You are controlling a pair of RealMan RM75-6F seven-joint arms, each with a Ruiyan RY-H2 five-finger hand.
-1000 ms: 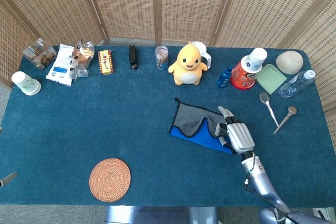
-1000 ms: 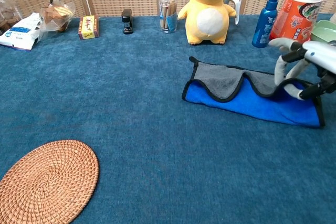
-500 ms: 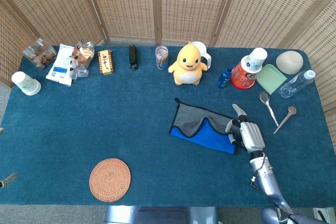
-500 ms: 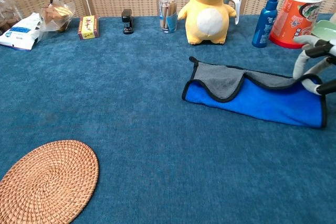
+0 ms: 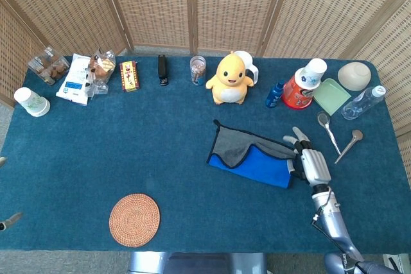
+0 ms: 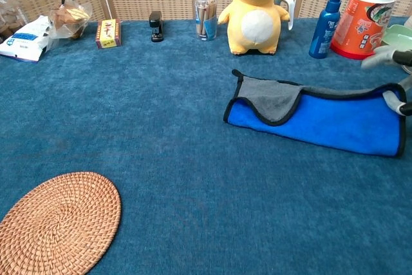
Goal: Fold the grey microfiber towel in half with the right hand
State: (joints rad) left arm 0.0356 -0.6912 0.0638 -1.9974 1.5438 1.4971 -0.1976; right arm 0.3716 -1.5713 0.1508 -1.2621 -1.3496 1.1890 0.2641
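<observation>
head view
towel: the grey microfiber towel point(image 5: 252, 158) lies right of the table's point(image 5: 96, 158) middle, grey face folded partly over its blue underside, black edging showing.
right hand: the right hand point(image 5: 311, 162) sits at the towel's right edge, fingers touching the cloth; whether they pinch it, i cannot tell.
left hand: only fingertips show at the left edge.
containers: a clear jar point(image 5: 198, 69) holds brownish sticks; a clear bag point(image 5: 101, 65) holds baked goods; a plastic box point(image 5: 49, 65) holds brown round pieces; a paper cup point(image 5: 30, 102) stands at the far left edge; a cream bowl point(image 5: 354, 76) lies upside down beside a green tray point(image 5: 331, 97).
change: a second ago the hand lay further left on the towel; it has moved right, and more blue shows.

chest view
towel: the towel point(image 6: 313, 118) is spread wide, blue face towards the camera, a grey flap at its left end.
right hand: only fingertips point(image 6: 392, 98) show at the right border, by the towel's right end.
containers: the jar point(image 6: 205, 5) stands left of the yellow plush duck point(image 6: 257, 9); a blue spray bottle point(image 6: 325, 13) stands beside an orange canister point(image 6: 362, 16).
change: the grey sag in the top edge has been pulled nearly straight.
</observation>
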